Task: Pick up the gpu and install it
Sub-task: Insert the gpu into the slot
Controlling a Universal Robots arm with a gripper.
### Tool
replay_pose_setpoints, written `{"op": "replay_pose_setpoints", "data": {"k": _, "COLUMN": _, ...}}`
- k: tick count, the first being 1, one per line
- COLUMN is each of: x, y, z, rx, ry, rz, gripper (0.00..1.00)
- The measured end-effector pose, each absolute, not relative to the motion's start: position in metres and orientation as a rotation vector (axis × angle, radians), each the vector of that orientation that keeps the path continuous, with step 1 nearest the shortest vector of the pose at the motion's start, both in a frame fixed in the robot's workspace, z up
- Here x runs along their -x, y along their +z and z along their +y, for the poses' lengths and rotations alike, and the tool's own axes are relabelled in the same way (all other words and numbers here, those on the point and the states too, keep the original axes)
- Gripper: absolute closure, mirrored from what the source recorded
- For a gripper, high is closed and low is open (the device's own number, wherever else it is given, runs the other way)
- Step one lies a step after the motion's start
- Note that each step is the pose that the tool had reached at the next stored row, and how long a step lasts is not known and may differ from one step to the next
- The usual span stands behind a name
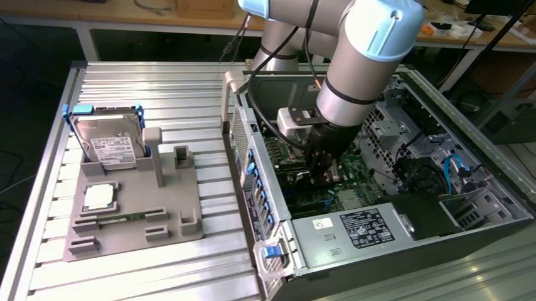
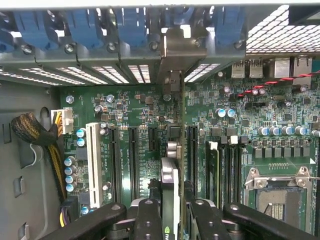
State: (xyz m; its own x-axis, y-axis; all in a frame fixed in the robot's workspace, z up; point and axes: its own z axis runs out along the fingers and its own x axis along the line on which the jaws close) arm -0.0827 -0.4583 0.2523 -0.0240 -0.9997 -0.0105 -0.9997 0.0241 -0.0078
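Arm (image 1: pixel 368 69) reaches down into the open computer case (image 1: pixel 494 229); gripper (image 2: pixel 170 212) is closed narrowly on the graphics card (image 2: pixel 169 175), with a finger (image 2: pixel 147 217) against each face. The card stands on edge above the slots near the middle of the motherboard (image 2: pixel 135 117), its bracket end toward the case's rear wall with the blue latches (image 2: pixel 82 25); whether it sits in a slot cannot be told. On the table (image 1: pixel 150 81) beside the case, a grey holder (image 1: pixel 172 216) carries the hard drive (image 1: pixel 107 143) at its far edge and the memory stick (image 1: pixel 125 217) nearer its front edge
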Motion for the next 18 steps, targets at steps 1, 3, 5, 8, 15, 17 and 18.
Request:
{"op": "replay_pose_setpoints", "data": {"k": 1, "x": 0.0828, "y": 0.2524, "z": -0.4583, "rx": 2.186, "ry": 0.002, "rz": 2.239, "gripper": 0.73}}
{"op": "replay_pose_setpoints", "data": {"k": 3, "x": 0.0828, "y": 0.2525, "z": -0.4583, "rx": 2.186, "ry": 0.003, "rz": 2.239, "gripper": 0.73}}
{"op": "replay_pose_setpoints", "data": {"k": 5, "x": 0.0828, "y": 0.2531, "z": -0.4583, "rx": 2.186, "ry": 0.002, "rz": 2.239, "gripper": 0.73}}
{"op": "replay_pose_setpoints", "data": {"k": 8, "x": 0.0828, "y": 0.2538, "z": -0.4583, "rx": 2.186, "ry": 0.003, "rz": 2.239, "gripper": 0.73}}
{"op": "replay_pose_setpoints", "data": {"k": 15, "x": 0.0828, "y": 0.2538, "z": -0.4582, "rx": 2.186, "ry": 0.003, "rz": 2.239, "gripper": 0.73}}
{"op": "replay_pose_setpoints", "data": {"k": 17, "x": 0.0828, "y": 0.2538, "z": -0.4579, "rx": 2.186, "ry": 0.003, "rz": 2.239, "gripper": 0.73}}
{"op": "replay_pose_setpoints", "data": {"k": 18, "x": 0.0828, "y": 0.2538, "z": -0.4578, "rx": 2.186, "ry": 0.003, "rz": 2.239, "gripper": 0.73}}
